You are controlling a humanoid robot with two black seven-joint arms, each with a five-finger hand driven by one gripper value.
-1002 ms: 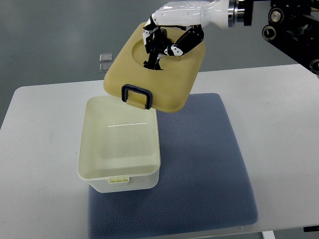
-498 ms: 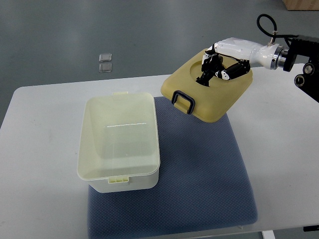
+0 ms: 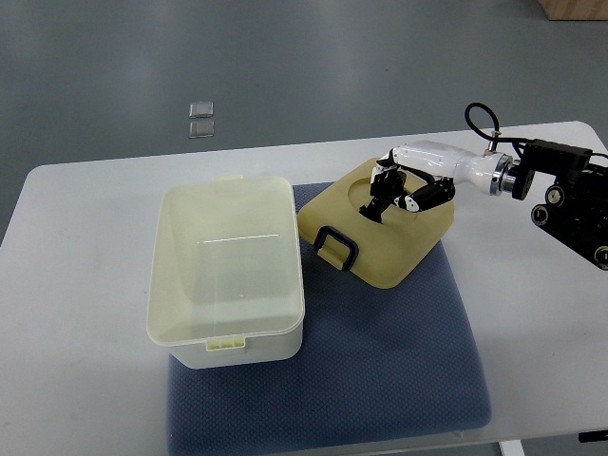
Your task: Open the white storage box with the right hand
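Note:
The white storage box (image 3: 226, 285) stands open on the left part of the blue mat (image 3: 380, 370), its inside empty. Its cream lid (image 3: 375, 233) with a dark handle (image 3: 337, 247) is held tilted above the mat just right of the box, low over the cloth. My right hand (image 3: 391, 190) comes in from the right edge and has its fingers curled into the round recess on the lid's top, gripping it. The left arm is out of view.
The white table (image 3: 85, 285) carries the mat. Black robot hardware (image 3: 575, 199) sits at the right edge. Two small clear squares (image 3: 200, 119) lie on the grey floor beyond the table's far edge.
My right hand has carried the lid from above the box's far side to the right and down, so it now sits low over the mat beside the box.

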